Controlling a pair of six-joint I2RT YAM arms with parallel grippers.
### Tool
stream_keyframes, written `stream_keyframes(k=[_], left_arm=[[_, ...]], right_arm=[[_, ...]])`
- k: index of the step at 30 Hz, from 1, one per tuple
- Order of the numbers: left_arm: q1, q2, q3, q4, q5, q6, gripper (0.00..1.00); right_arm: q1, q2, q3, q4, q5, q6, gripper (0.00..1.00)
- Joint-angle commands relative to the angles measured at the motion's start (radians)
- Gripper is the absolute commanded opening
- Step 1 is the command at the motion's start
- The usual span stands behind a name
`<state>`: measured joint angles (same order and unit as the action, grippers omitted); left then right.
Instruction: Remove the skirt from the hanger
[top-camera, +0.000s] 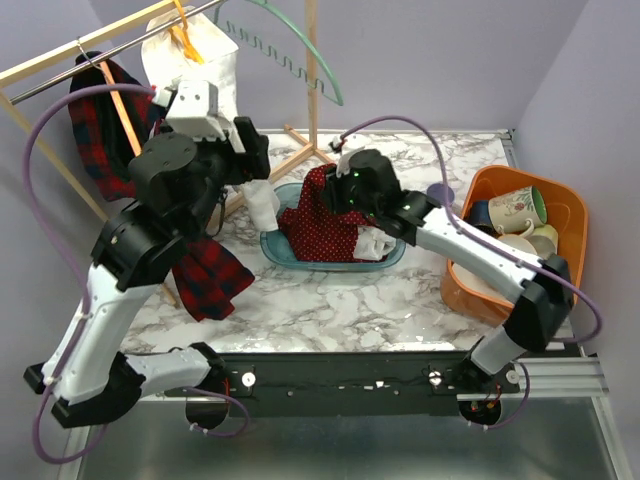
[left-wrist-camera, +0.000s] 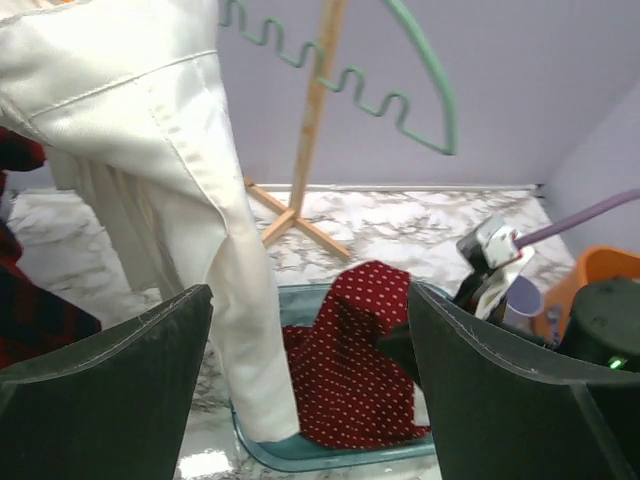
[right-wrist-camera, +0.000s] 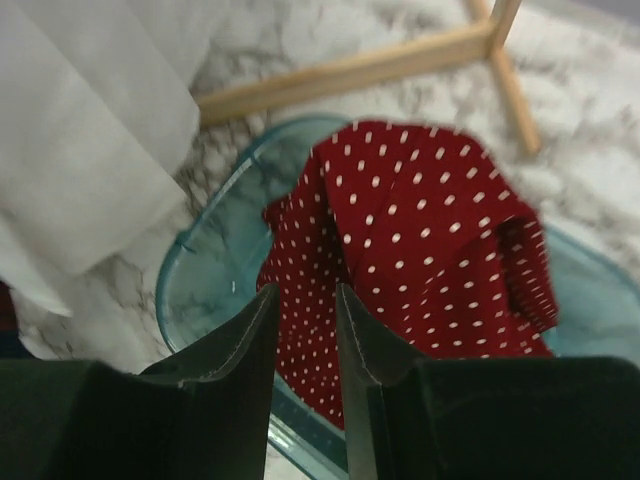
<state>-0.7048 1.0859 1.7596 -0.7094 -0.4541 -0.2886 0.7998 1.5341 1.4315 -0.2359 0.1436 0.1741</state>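
The skirt (top-camera: 320, 225), red with white dots, lies bunched in a teal tray (top-camera: 285, 255), one fold standing up. It also shows in the left wrist view (left-wrist-camera: 355, 370) and the right wrist view (right-wrist-camera: 430, 230). A green hanger (top-camera: 300, 50) hangs bare on the rack. My right gripper (top-camera: 340, 190) hovers just above the skirt, its jaws a narrow gap apart (right-wrist-camera: 305, 295) with nothing pinched. My left gripper (top-camera: 250, 150) is wide open (left-wrist-camera: 310, 290) beside a hanging white garment (left-wrist-camera: 170, 130), holding nothing.
The white garment hangs on an orange hanger (top-camera: 185, 35) from a wooden rack (top-camera: 310, 90). A red plaid garment (top-camera: 105, 130) hangs at the left, down to the table. An orange basket (top-camera: 570, 215) of mugs stands at the right. The tray's rim (right-wrist-camera: 200, 270) is below my right fingers.
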Motion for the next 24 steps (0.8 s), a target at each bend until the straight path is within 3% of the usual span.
stream_keyframes(k=[1,9,15,24], left_arm=[[0.013,0.115,0.125,-0.068,-0.248,-0.004,0.89],[0.119,0.238,0.258,-0.048,-0.201,0.002,0.89],[0.192,0.272,0.284,0.033,-0.08,0.048,0.9],[0.206,0.327,0.344,0.171,-0.124,0.163,0.88]], right_arm=[[-0.019,0.105,-0.052,-0.008,-0.081,0.151,0.36],[-0.021,0.19,-0.354,0.205,-0.118,0.248,0.34],[-0.021,0.218,-0.419,0.205,-0.084,0.237,0.34],[-0.021,-0.077,-0.358,0.107,-0.249,0.228,0.43]])
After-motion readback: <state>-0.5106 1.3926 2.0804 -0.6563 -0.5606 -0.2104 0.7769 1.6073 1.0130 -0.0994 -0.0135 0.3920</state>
